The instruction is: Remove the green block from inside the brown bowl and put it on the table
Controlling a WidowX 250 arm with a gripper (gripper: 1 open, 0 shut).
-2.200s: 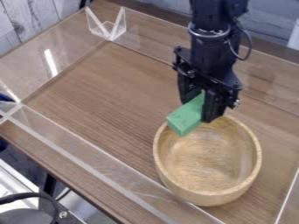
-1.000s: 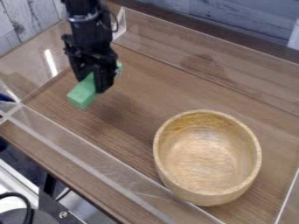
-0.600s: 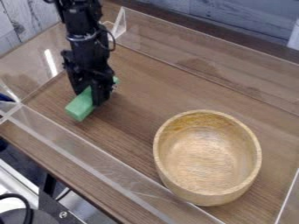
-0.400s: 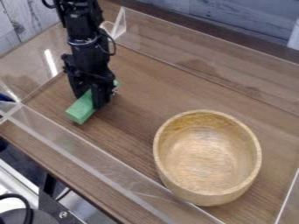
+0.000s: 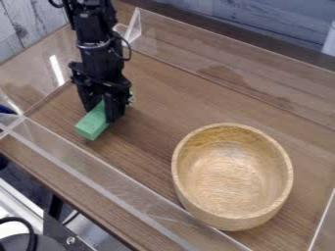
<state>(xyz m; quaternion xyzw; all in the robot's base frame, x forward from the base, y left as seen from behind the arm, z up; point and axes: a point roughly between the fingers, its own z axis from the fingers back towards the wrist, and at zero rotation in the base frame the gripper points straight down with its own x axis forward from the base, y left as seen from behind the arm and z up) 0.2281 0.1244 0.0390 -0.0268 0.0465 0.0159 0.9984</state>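
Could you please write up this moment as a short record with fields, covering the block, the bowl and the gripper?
green block: out of the bowl, low at the table surface on the left, upper end between the jaws
brown bowl: empty, upright, at the lower right
gripper: pointing down, shut on the green block
table: wood-grain, clear walls around it
contact of block with table: cannot tell for sure
step left: release the block
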